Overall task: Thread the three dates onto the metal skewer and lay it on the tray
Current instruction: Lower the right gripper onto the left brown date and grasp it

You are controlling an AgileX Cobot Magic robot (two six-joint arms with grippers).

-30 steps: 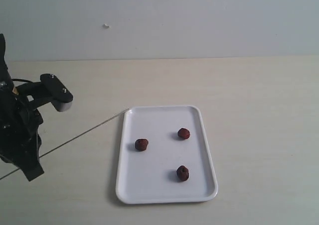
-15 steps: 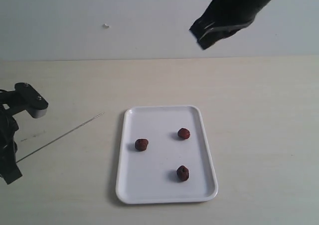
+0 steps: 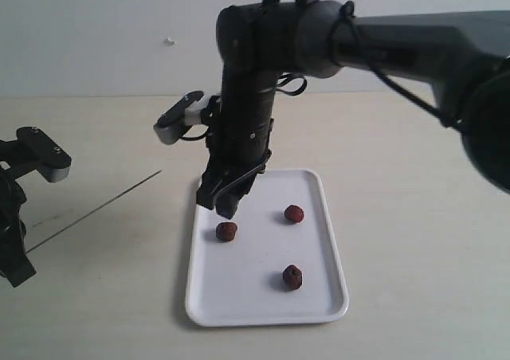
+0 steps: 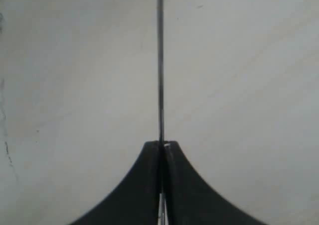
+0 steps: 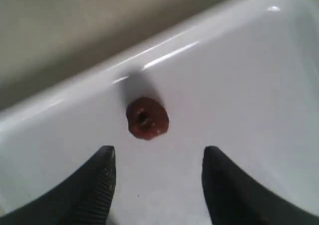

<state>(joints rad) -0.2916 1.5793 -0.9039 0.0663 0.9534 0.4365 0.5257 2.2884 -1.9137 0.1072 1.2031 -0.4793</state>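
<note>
- Your right fingers (image 3: 225, 204) stand spread wide and hold nothing. A second ago they were out of sight; they have since swung down from above to hang over the left part of the tray (image 3: 263, 318).
- In the right wrist view, one date (image 5: 147, 118) lies on the white tray floor just ahead of the gap between the two tips, untouched.
- The exterior view shows this is the left-hand date (image 3: 226, 231), just below the lowered fingers. You cannot tell from here how high above it they are.
- Your left fingers (image 4: 162, 153) are closed tight on the skewer (image 4: 160, 60), which runs straight out from them over the bare desk (image 3: 414, 177).
- A second ago the skewer (image 3: 96, 210) reached the tray's far left corner. Its tip has been drawn back and now lies clear of the tray, to the left.
- The other two dates (image 3: 294, 213) (image 3: 292, 276) lie on the tray where they were, well apart from each other.
- No date is on the skewer yet. The task appears to be at its first pick: the skewer waits aside while the right fingers line up on the nearest date. Closing on so small and round a thing will likely need them lower and centred.
</note>
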